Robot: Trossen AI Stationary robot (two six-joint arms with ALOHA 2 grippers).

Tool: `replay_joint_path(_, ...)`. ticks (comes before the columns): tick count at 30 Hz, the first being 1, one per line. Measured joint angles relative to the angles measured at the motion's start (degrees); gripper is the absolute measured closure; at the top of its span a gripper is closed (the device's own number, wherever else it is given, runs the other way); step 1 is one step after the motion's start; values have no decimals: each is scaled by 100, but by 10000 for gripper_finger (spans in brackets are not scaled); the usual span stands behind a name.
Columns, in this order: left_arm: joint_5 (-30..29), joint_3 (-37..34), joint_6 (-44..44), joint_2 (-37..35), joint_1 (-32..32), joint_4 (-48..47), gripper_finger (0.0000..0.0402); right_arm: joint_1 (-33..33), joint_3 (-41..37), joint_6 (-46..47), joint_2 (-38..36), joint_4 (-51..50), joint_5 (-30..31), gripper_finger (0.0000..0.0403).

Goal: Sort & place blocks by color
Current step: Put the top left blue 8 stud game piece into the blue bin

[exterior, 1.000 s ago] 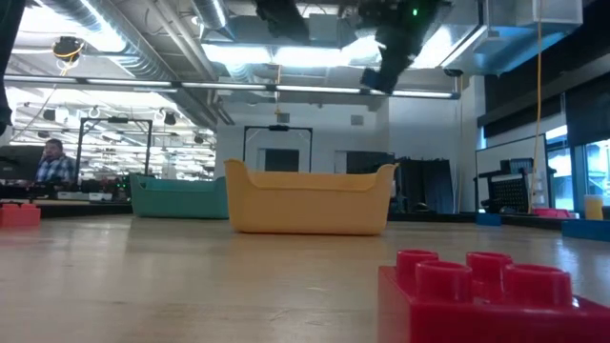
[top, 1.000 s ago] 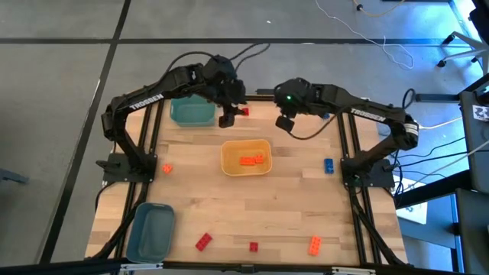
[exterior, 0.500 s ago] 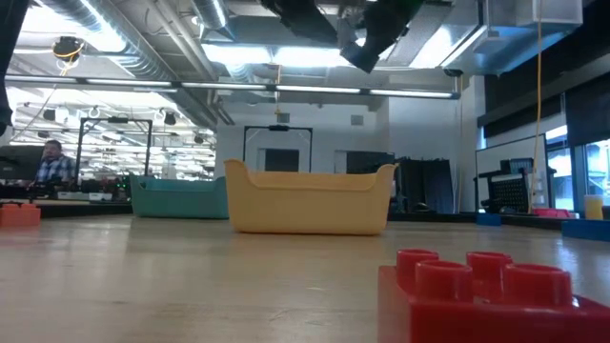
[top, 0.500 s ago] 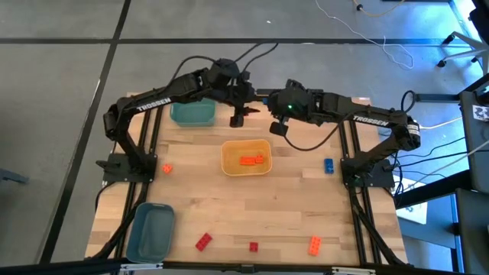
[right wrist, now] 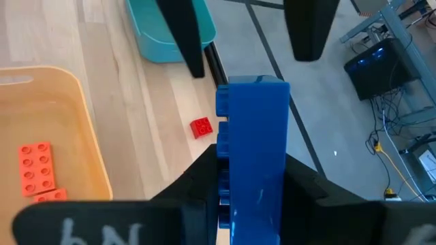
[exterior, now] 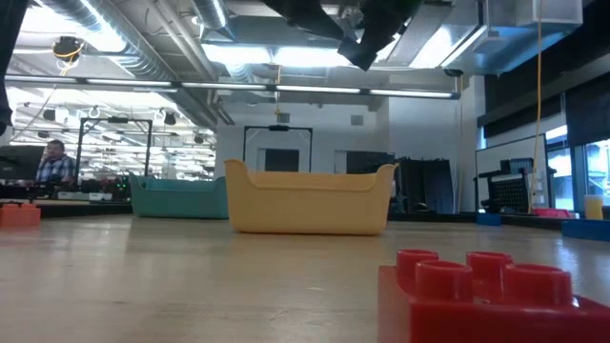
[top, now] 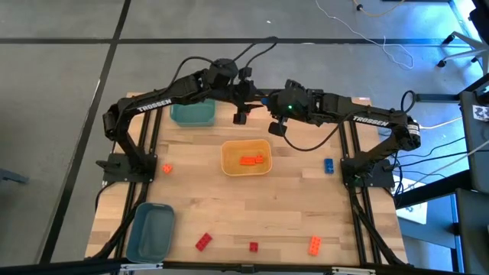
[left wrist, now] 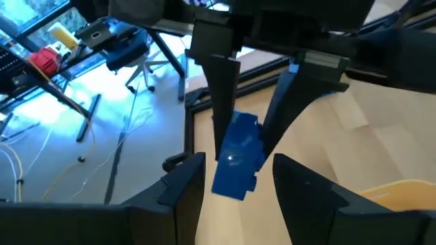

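I am holding a light, rigid blue block (right wrist: 253,146) in my right gripper (right wrist: 252,184) fingers at twelve o'clock above the worktop (top: 290,198), passing its free end to the open left gripper (left wrist: 235,180).

My two arms are black jointed links with white "TROSSEN" lettering, black cables looping off my wrists. A small green light glows on my right arm. My left gripper (left wrist: 235,190) and right gripper (right wrist: 248,194) end in dark, angular plastic fingers.
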Motion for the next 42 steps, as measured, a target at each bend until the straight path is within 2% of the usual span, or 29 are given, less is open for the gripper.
replay_joint_path(3,-136,0,11,0,-4,-9,237,18,0,0,0,63,0,311)
replay_joint_path(24,-144,7,16,293,-96,189,237,169,4,-42,-2,178,4,311)
replay_joint_path(27,-148,7,-8,293,-98,231,254,168,13,-42,-13,178,30,311)
replay_joint_path(32,-165,6,69,293,-160,63,311,168,11,-81,-9,111,-178,311)
replay_joint_path(40,-228,4,176,289,-283,-16,311,170,9,-31,-9,71,-373,311)
replay_joint_path(42,-247,4,137,289,-295,-36,311,168,4,34,-7,85,-395,295)
